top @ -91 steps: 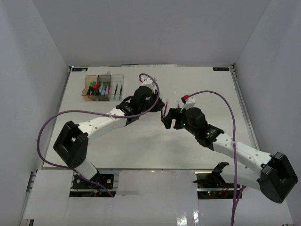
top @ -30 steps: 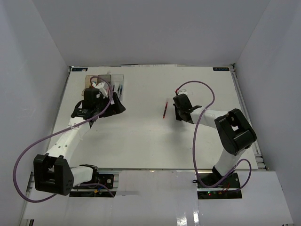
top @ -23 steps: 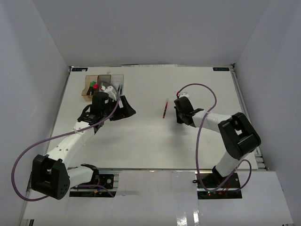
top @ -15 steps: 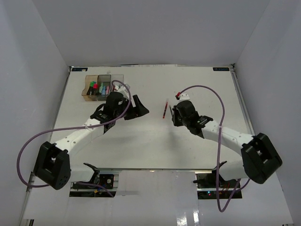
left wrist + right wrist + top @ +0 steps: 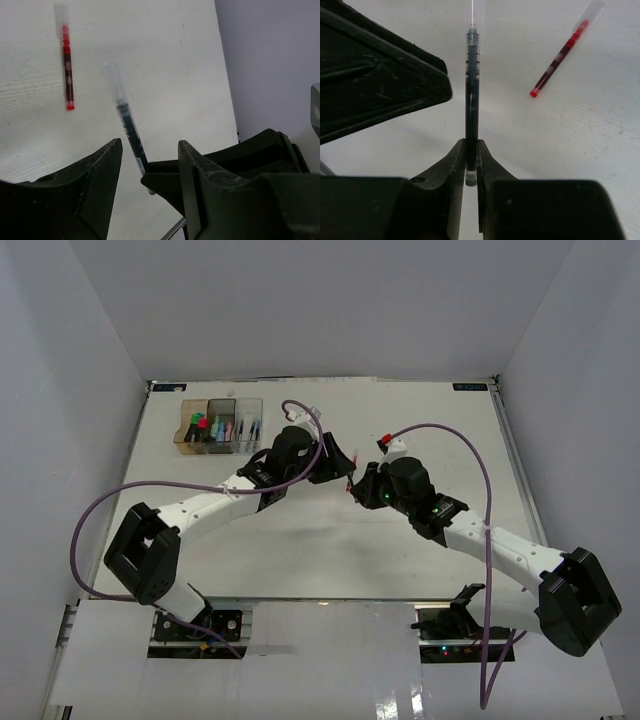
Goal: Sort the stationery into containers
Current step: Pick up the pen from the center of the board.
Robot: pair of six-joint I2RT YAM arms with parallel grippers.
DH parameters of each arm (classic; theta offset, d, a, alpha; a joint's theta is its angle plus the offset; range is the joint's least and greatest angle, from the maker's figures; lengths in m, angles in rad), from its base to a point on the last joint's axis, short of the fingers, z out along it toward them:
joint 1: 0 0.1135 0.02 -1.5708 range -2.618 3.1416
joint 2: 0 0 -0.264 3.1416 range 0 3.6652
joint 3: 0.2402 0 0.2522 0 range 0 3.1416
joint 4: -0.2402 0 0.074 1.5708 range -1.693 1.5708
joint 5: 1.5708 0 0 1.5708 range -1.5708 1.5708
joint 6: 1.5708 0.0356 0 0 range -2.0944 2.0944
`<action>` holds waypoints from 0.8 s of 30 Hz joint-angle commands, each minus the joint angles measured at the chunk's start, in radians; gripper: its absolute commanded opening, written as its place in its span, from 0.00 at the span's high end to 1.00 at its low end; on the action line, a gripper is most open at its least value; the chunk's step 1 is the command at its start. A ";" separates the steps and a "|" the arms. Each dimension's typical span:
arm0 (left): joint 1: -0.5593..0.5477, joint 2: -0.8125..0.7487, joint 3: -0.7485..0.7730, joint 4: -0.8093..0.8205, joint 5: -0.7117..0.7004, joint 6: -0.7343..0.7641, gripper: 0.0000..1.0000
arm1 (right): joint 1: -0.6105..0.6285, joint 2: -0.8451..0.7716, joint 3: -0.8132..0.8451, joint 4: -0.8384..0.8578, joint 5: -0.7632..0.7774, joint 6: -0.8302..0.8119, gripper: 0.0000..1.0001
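Pinching dark pen (image 5: 472, 90) in right tool (image 5: 471, 150), left tool (image 5: 150, 145) spread just beside it, red pen (image 5: 559, 57) apart

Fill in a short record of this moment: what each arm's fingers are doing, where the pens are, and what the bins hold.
right gripper: fingers shut on the lower end of a thin dark pen with a clear cap
left gripper: fingers open, the dark pen standing in the gap between them
thin red pen with a clear cap: lying loose on the white table, near both grippers
row of three translucent plastic bins: amber, grey, clear; far-left corner, holding coloured stationery
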 commanded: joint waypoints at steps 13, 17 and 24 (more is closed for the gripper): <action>-0.027 0.060 0.088 0.014 -0.063 -0.006 0.69 | 0.007 -0.036 -0.016 0.106 -0.045 0.026 0.83; -0.027 0.063 0.102 0.009 -0.070 0.022 0.83 | 0.007 -0.033 -0.016 0.104 -0.037 0.017 0.75; 0.045 0.112 0.200 -0.153 -0.079 0.213 0.89 | 0.005 -0.012 -0.002 0.041 0.012 -0.019 0.37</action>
